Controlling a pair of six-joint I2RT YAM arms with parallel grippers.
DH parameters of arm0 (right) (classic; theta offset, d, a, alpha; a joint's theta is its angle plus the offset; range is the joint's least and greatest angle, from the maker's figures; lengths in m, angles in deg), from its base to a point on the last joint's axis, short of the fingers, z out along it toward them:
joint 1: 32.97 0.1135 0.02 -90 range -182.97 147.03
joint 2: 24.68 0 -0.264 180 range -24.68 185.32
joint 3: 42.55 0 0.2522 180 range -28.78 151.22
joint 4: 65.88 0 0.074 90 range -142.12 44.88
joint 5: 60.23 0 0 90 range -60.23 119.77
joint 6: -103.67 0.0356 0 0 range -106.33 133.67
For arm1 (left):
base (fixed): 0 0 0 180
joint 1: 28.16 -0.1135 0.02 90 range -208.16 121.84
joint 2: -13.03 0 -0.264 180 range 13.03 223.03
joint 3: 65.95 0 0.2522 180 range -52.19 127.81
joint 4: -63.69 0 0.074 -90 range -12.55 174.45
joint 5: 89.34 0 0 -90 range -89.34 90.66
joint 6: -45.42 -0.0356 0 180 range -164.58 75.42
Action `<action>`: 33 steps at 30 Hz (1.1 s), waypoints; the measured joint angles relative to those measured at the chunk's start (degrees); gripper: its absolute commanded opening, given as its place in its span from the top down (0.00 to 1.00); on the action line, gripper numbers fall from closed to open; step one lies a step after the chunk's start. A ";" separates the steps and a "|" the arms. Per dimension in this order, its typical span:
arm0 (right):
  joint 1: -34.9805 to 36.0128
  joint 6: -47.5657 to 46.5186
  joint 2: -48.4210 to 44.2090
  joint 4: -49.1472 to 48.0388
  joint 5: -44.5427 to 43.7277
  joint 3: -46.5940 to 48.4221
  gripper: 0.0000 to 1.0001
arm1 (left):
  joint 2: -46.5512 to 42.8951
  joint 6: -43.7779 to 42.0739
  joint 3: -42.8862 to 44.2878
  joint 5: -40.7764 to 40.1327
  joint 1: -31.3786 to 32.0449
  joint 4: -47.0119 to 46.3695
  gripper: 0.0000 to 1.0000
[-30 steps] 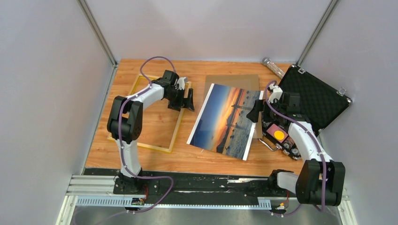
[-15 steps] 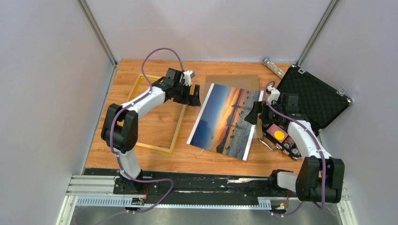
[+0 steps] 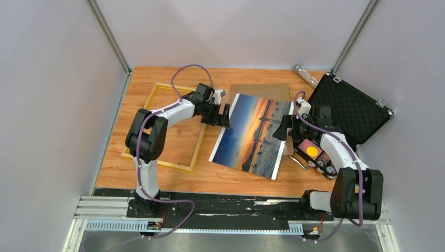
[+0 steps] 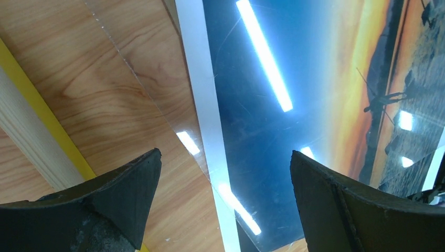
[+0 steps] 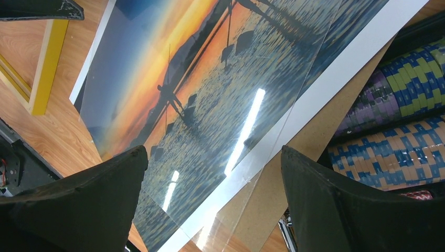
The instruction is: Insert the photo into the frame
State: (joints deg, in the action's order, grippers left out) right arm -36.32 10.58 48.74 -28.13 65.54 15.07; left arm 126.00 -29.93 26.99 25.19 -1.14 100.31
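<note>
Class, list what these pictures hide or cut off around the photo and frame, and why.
- Top view: the left arm covers part of the frame's right rail.
- Top view: the photo hides most of the brown board.
- Left wrist view: the picture's edges crop the photo; glare blots patches.

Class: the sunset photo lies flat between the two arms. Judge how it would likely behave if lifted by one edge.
The photo looks thin and wide, so it would probably sag when held at one edge. The clear sheet over it shows sharp light reflections, so it is likely slick against the fingers. Being a flat sheet, it seems light and unlikely to roll.
</note>
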 measured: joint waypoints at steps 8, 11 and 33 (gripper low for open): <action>0.00 0.00 0.46 0.00 0.33 0.02 0.05 | 1.86 3.15 0.07 -1.03 0.00 -0.13 0.01; 0.00 0.00 0.72 0.04 0.33 0.02 0.05 | 2.03 4.00 0.20 -0.83 0.00 -0.55 0.01; -1.11 0.98 6.08 0.79 3.10 2.16 0.05 | 3.80 7.17 1.03 2.01 0.28 -4.52 0.01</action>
State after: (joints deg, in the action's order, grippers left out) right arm -37.44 11.56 54.82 -27.35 68.64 17.24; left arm 129.80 -22.76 28.02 27.20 -0.85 95.78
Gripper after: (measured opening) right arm 0.948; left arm 0.993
